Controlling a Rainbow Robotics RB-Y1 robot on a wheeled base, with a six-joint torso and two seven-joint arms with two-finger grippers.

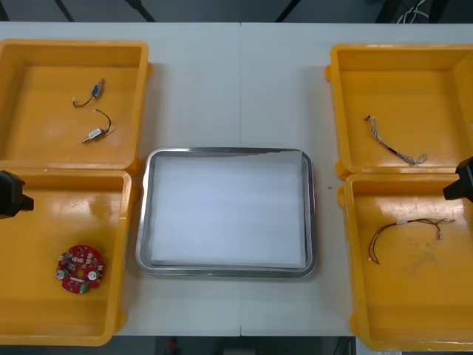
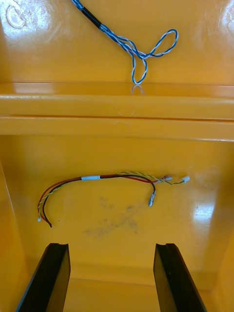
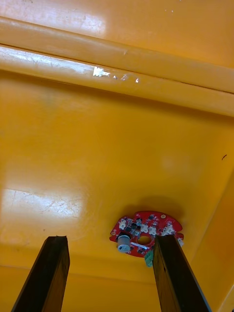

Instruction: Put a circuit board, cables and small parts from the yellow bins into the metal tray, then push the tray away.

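A round red circuit board (image 1: 80,269) lies in the near left yellow bin (image 1: 29,310); in the left wrist view the board (image 3: 144,231) sits just ahead of one finger of my open left gripper (image 3: 111,273). My left gripper (image 1: 13,195) hangs at the left edge over that bin. A red and yellow cable (image 1: 405,231) lies in the near right bin (image 1: 358,296), ahead of my open right gripper (image 2: 111,278) as the cable (image 2: 97,187). My right gripper (image 1: 460,182) is at the right edge. The metal tray (image 1: 144,222), white inside, holds nothing.
The far left bin (image 1: 22,133) holds two small metal parts on black cables (image 1: 94,111). A twisted blue and white cable (image 1: 395,143) lies in the far right bin (image 1: 340,111), seen beyond the bin walls as the twisted cable (image 2: 131,46).
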